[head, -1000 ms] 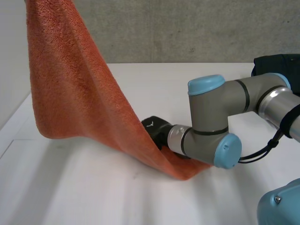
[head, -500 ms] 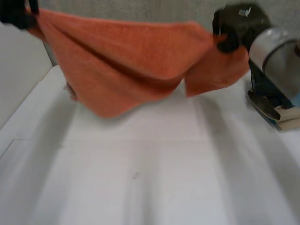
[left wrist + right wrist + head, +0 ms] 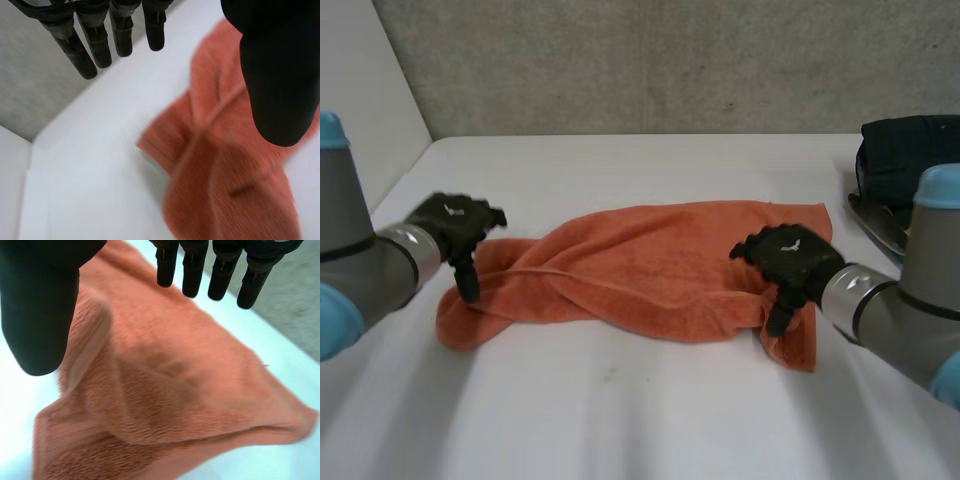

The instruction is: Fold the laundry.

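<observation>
An orange towel (image 3: 650, 265) lies rumpled across the middle of the white table (image 3: 650, 420), stretched from side to side. My left hand (image 3: 455, 228) hovers over the towel's left end, open, fingers (image 3: 95, 42) straight and apart from the thumb, nothing between them; the bunched left end (image 3: 225, 185) lies below it. My right hand (image 3: 785, 258) hovers over the towel's right end, open as well, its fingers (image 3: 220, 270) spread away from the thumb above the creased cloth (image 3: 165, 385).
A dark folded garment (image 3: 905, 160) sits at the table's far right edge on a flat object. A grey wall runs behind the table. Bare table surface lies in front of the towel.
Both hands carried the towel up, spread it in the air, then brought it down and let go. The towel now lies on the table and both hands have opened.
</observation>
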{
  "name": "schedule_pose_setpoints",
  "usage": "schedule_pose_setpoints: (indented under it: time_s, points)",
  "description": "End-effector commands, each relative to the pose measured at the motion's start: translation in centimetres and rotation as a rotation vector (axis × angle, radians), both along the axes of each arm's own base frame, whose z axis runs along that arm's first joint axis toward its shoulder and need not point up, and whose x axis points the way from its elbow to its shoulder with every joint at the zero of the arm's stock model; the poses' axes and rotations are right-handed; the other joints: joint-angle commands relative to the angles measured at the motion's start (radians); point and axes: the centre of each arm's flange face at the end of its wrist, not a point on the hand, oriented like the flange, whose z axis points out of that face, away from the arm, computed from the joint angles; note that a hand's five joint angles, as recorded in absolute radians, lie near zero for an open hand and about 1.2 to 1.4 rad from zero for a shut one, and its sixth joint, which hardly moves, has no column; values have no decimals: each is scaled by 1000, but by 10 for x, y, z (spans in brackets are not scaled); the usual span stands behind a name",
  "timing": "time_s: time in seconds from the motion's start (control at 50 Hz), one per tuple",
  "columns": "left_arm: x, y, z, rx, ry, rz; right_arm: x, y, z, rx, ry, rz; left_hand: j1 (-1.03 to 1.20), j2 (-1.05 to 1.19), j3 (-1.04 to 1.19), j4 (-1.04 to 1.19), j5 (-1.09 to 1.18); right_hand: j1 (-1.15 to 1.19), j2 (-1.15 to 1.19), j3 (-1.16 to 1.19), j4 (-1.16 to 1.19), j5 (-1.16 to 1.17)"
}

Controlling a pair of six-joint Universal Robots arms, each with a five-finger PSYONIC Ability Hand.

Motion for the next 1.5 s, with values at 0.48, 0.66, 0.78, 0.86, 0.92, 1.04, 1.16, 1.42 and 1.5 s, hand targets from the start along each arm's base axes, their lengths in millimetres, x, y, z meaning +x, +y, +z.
schedule_pose_setpoints:
  time_s: [0.48,0.66,0.78,0.86,0.92,1.04,1.16,1.42,1.5]
  points:
    - [37,-51,-39,283,199,230,-52,22,-20,419,-236,-463,230,226,228,234,237,264,271,272,272,293]
    - [31,-52,-55,313,158,201,-31,16,-36,376,-297,-444,271,267,269,276,278,252,260,260,260,281]
    - [29,-50,-63,320,113,198,-17,13,-44,339,-329,-479,350,346,348,354,357,398,406,406,406,428]
    - [28,-50,-65,321,101,204,-11,8,-48,302,-320,-504,383,378,381,387,390,729,736,737,737,758]
    - [27,-49,-66,318,97,204,-10,7,-48,283,-314,-524,386,381,384,390,393,1102,1110,1110,1110,1131]
    - [27,-49,-64,307,91,208,-24,-4,-29,215,-325,-564,365,361,364,370,373,1107,1114,1115,1115,1136]
    - [31,-50,-62,297,98,217,-36,-11,-3,119,-215,-400,301,296,299,305,308,1107,1114,1115,1115,1136]
    - [27,-42,-72,325,41,187,-48,-14,16,68,-49,-150,1159,1155,1157,1163,1166,1107,1114,1115,1115,1136]
    - [25,-40,-59,291,38,182,-48,-18,19,36,14,-121,1160,1156,1159,1165,1168,1107,1114,1115,1115,1136]
